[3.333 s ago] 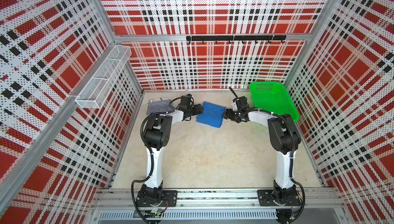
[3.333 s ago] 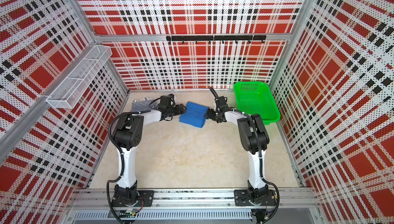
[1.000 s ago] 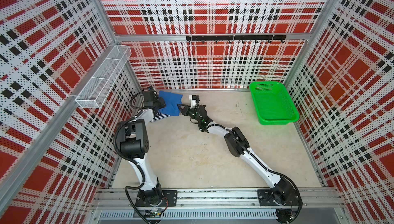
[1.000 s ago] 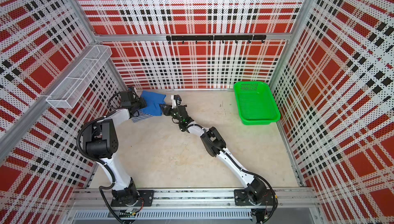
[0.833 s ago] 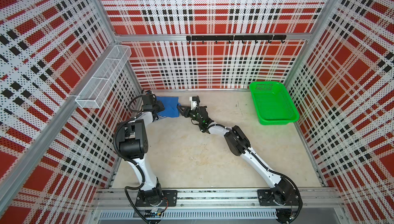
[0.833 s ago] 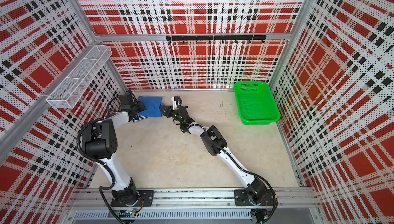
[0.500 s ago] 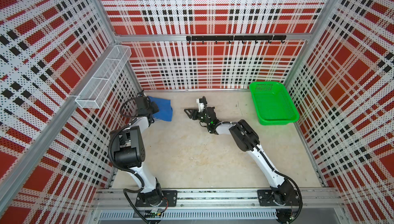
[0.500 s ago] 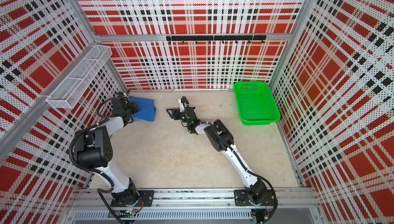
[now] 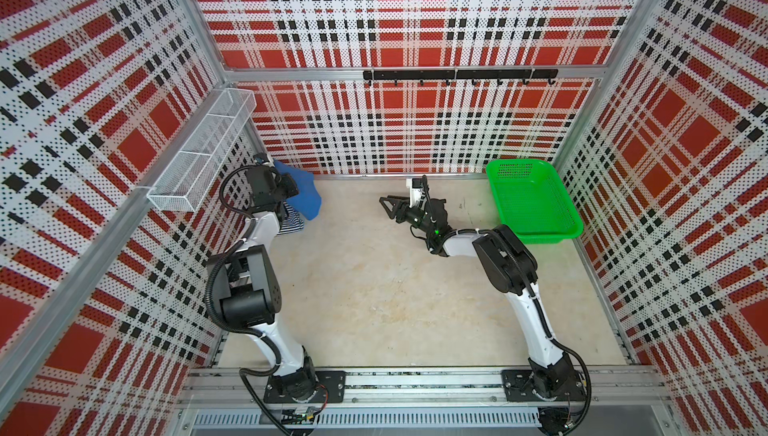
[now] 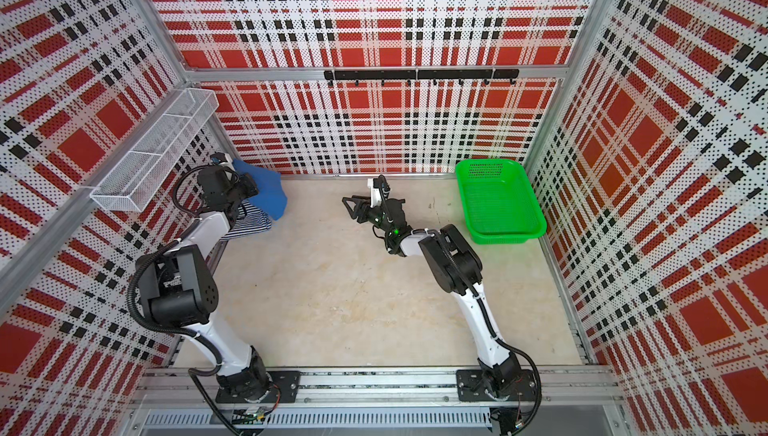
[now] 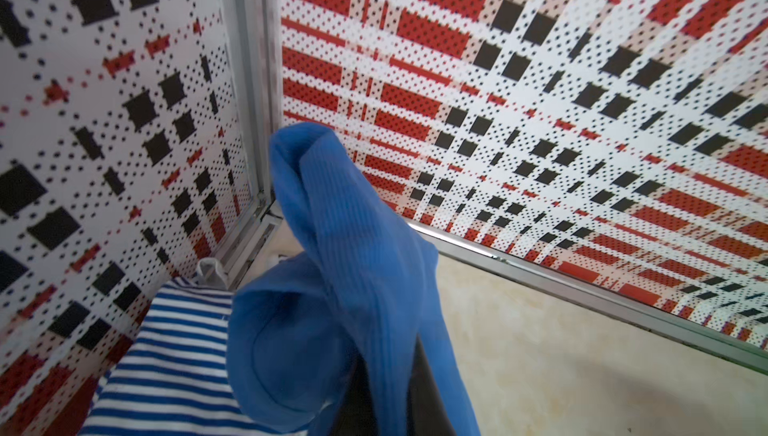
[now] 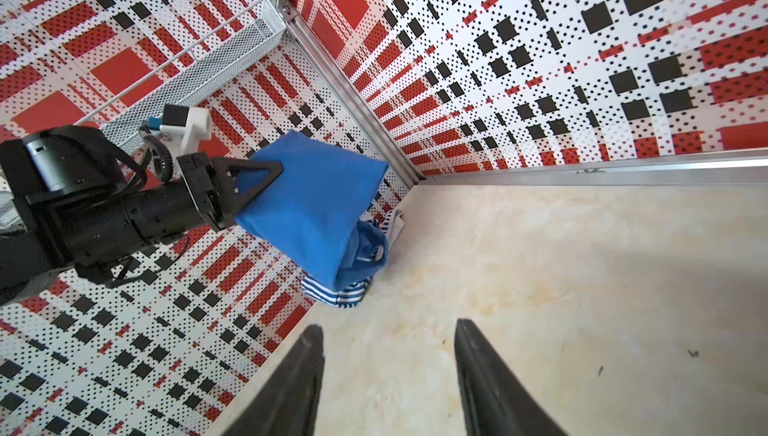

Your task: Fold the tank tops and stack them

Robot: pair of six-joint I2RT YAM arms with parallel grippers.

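The plain blue tank top (image 9: 306,197) (image 10: 271,194) hangs folded in the back left corner, pinched in my shut left gripper (image 9: 291,188) (image 12: 266,180). In the left wrist view the blue cloth (image 11: 353,247) runs down between the dark fingers. Its lower edge droops onto the striped tank top (image 9: 291,223) (image 10: 250,222) (image 11: 166,351) (image 12: 337,295), which lies on the floor against the left wall, partly hidden by my left arm. My right gripper (image 9: 388,207) (image 10: 351,207) (image 12: 386,330) hovers open and empty over the floor at mid back, pointing toward the corner.
A green mesh basket (image 9: 536,232) (image 10: 508,238) stands empty at the back right. A white wire basket (image 9: 199,151) is fixed to the left wall above the tops. A black hook rail (image 9: 457,74) runs along the back wall.
My right gripper let go of the blue top and drew back from it. My left gripper carried the blue top deeper into the back left corner, over the striped one.
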